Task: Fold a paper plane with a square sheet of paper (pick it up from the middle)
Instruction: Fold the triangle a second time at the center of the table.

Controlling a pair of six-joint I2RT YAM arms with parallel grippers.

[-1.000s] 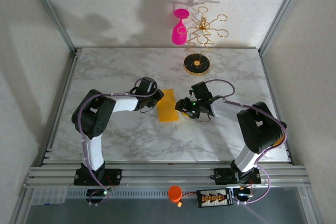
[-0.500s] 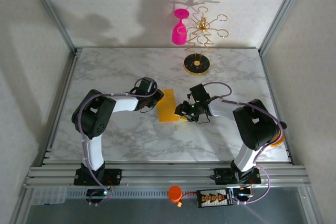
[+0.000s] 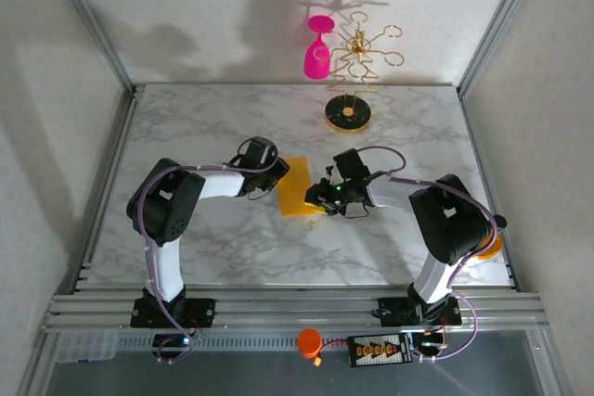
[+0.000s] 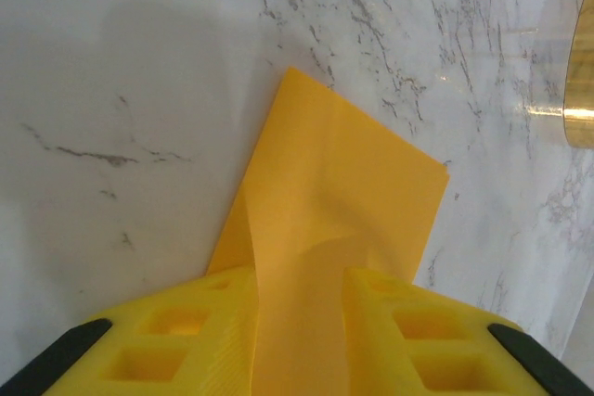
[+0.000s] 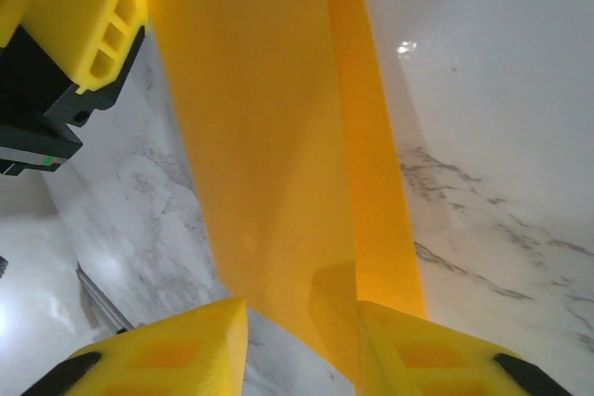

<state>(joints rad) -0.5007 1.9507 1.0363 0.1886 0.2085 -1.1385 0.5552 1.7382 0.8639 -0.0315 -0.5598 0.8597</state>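
The sheet of paper point(image 3: 297, 185) is seen lying near the middle of the marble table point(image 3: 213, 127), folded into a narrow orange-yellow rectangle with its long edges running from near to far, leaning slightly left. In the left wrist view the sheet point(image 4: 343, 183) is shown with straight, clean far edges and a sharp far corner, while a soft ridge is raised in it just ahead of the fingers. In the right wrist view the sheet point(image 5: 269, 118) is shown as two overlapped layers, the lower one exposed as a thin strip along the right edge.

The sheet is flanked by both arms. The left gripper point(image 3: 277, 185) is set at its left long edge, the right gripper point(image 3: 321, 198) at its near right corner. At the left gripper point(image 4: 299, 280) the yellow fingers are held a little apart, with paper running through the gap; the same is seen at the right gripper point(image 5: 302, 312). Neither pair is pressed together (whether the pads bear on the paper cannot be told).

Bare marble is left on every side of the sheet, widest toward the left and across the near half of the table. The gold stand point(image 3: 349, 114) is placed well apart at the far edge, with a pink wine glass point(image 3: 317, 51) hung from it.
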